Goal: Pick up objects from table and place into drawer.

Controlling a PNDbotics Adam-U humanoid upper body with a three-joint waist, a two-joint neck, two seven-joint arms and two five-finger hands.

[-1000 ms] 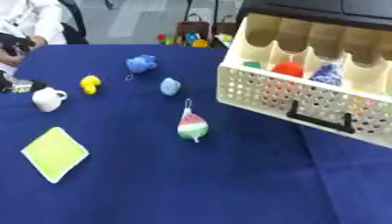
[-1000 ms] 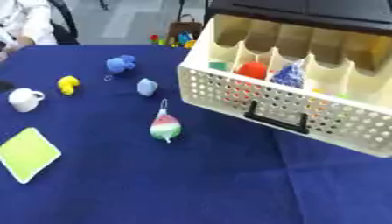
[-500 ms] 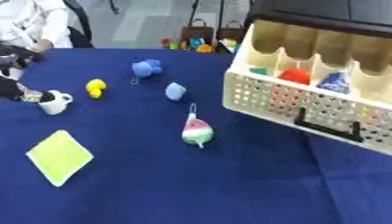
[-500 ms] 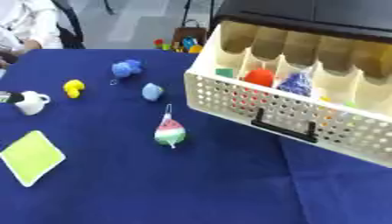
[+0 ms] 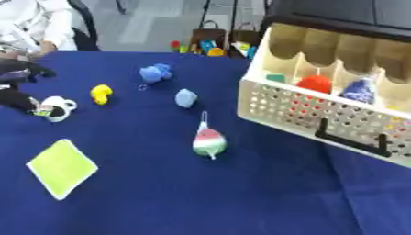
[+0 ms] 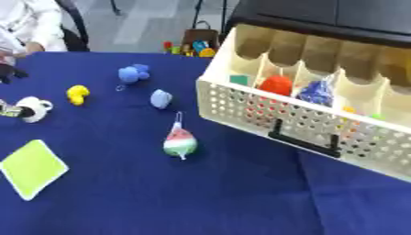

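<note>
Table (image 5: 160, 202), covered in dark blue cloth, fills most of both views.

Drawer (image 5: 305, 112): cream plastic, perforated front wall with a black handle (image 5: 351, 139), pulled out of a dark cabinet at 2 o'clock. Its long axis runs from 12 toward 4 o'clock. Dividers split it into compartments; inside show a red-orange round item (image 5: 314, 83), a blue patterned item (image 5: 358, 91) one compartment further toward 3 o'clock, and a small green piece (image 5: 275, 78) toward 9 o'clock.

Flat lime-green square sheet (image 5: 62, 167), at 8 o'clock, lying as a diamond with corners toward 12 and 6.

Watermelon-patterned soft toy (image 5: 209, 142), red above, green below, near centre. Long axis runs 12 to 6; a thin cord (image 5: 204, 120) trails from its top toward 12 o'clock.

White mug-shaped toy (image 5: 55, 108), at 9 o'clock, handle toward 2 o'clock.

Blue fuzzy toy (image 5: 155, 73), at 11 o'clock, a small ring hanging at its lower edge.

Light blue rounded toy (image 5: 186, 98), between the blue fuzzy toy and the watermelon toy, well apart from each.

Yellow duck-shaped toy (image 5: 101, 93), just toward 2 o'clock of the mug.

Left hand (image 5: 18, 98), black, at the 9 o'clock edge, touching the mug; whether its fingers grip the mug cannot be told.
</note>
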